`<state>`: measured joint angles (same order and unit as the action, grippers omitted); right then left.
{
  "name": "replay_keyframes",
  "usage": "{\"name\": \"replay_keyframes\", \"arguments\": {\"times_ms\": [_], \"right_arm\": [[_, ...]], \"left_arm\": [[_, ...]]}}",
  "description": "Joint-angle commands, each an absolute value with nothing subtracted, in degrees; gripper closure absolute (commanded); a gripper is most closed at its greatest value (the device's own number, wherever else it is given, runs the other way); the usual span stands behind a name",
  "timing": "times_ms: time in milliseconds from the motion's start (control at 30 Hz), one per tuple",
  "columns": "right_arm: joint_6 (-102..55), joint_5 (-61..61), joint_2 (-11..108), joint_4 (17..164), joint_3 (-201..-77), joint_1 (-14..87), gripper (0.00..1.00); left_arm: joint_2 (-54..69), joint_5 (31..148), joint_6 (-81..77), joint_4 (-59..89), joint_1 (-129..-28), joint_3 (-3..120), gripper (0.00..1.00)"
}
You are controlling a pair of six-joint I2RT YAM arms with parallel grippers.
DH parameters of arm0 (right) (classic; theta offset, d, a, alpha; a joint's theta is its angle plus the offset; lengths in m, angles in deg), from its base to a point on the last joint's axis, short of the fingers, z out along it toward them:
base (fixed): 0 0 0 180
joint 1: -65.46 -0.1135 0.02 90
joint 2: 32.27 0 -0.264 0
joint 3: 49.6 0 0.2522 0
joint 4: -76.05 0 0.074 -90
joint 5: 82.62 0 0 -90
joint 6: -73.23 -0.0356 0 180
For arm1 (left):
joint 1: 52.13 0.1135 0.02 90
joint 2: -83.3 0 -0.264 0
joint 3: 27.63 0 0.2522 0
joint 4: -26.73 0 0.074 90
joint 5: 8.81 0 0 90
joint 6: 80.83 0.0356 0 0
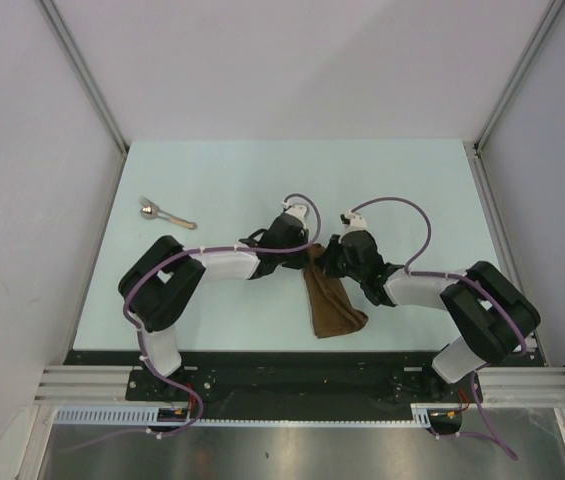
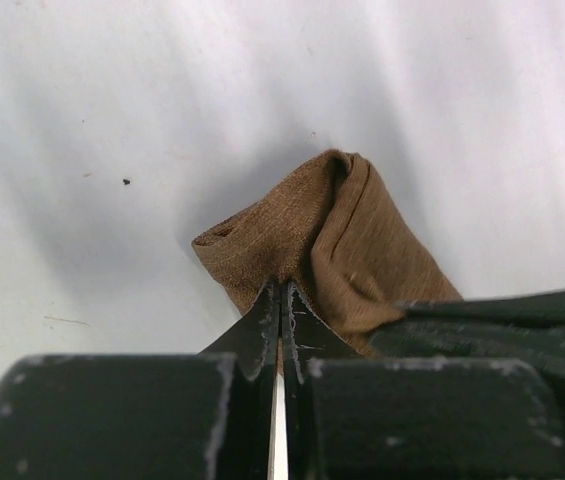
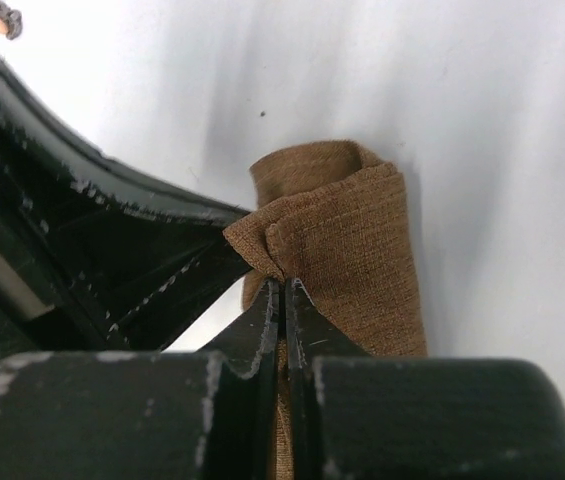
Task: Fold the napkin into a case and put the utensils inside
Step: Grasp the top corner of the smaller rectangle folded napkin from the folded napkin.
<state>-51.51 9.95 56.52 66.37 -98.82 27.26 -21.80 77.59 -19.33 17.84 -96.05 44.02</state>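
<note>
— Where's the napkin (image 1: 334,305)?
— Centre of the table (image 1: 412,200), folded into a narrow strip, its near end lying flat.
— The grippers?
— The left gripper (image 2: 280,292) and right gripper (image 3: 282,288) each pinch its far end, side by side.
— The utensils (image 1: 162,212)?
— Far left, well apart

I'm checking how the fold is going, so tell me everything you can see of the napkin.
The napkin is brown, finely woven cloth, folded lengthwise into a narrow strip with soft, doubled edges. It lies on the pale table between the two arms, running from the grippers toward the near edge. Its far end is bunched up and pinched by the left gripper and the right gripper, each shut on a fold of fabric.
</note>
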Motion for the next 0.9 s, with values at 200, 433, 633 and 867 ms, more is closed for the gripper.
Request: {"name": "replay_keyframes", "arguments": {"times_ms": [200,433,633,867], "right_arm": [[-55.6,12.2,59.9,65.4,-98.6,23.6,1.0],[-59.9,13.9,63.3,61.2,-98.2,24.2,1.0],[-65.1,12.0,67.0,60.1,-100.5,25.4,1.0],[-69.7,12.3,64.9,55.6,-98.2,27.3,1.0]], "left_arm": [[-17.8,88.0,-24.1,23.3,-92.5,42.8,1.0],[-17.6,91.6,-26.4,25.1,-91.9,41.5,1.0],[-17.6,92.9,-26.6,25.3,-91.9,40.9,1.0],[-17.2,94.0,-27.7,21.9,-91.9,42.0,1.0]]}}
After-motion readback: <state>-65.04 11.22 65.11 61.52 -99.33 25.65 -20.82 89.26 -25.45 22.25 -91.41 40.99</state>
